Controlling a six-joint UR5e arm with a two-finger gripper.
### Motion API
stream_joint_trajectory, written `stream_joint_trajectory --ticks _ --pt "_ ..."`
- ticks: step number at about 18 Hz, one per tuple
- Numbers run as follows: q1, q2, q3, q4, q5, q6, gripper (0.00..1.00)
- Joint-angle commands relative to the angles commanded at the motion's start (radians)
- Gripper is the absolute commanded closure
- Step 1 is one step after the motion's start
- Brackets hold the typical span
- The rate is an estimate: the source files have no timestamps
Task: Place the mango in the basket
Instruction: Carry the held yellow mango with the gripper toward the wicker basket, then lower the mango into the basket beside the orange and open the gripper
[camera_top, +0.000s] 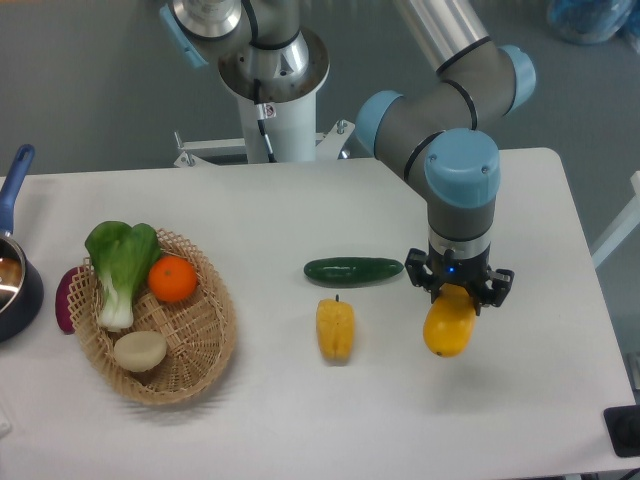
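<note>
The mango (448, 326) is a glossy yellow-orange oval at the right of the table. My gripper (457, 290) is directly above it, shut on its upper end, with the dark fingers on either side. I cannot tell whether the mango rests on the table or hangs just above it. The wicker basket (205, 345) sits at the left of the table, far from the gripper. It holds a green leafy vegetable (120, 262), a round orange (173, 279) and a pale round item (140, 350).
A ridged yellow pepper (335, 329) and a dark green cucumber (352, 270) lie between the gripper and the basket. A purple vegetable (66, 298) lies left of the basket. A blue-handled pot (14, 262) is at the far left edge.
</note>
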Motion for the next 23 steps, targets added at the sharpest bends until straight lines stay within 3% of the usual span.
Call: stream_joint_trajectory --ticks 6,13,16,21,22,23 --pt "-0.012 -0.002 0.0 -0.002 0.012 -0.027 0.61" --pt "-0.144 0.027 -0.035 0.002 0.009 -0.074 0.63" --pt "-0.276 0.06 -0.048 0.006 0.009 -0.119 0.63" --pt "-0.5 0.048 -0.051 0.028 0.011 -0.221 0.62" --pt "-0.53 0.045 -0.06 0.05 0.011 -0.232 0.62" --pt "-0.547 0.041 -0.078 0.114 0.011 -0.238 0.62"
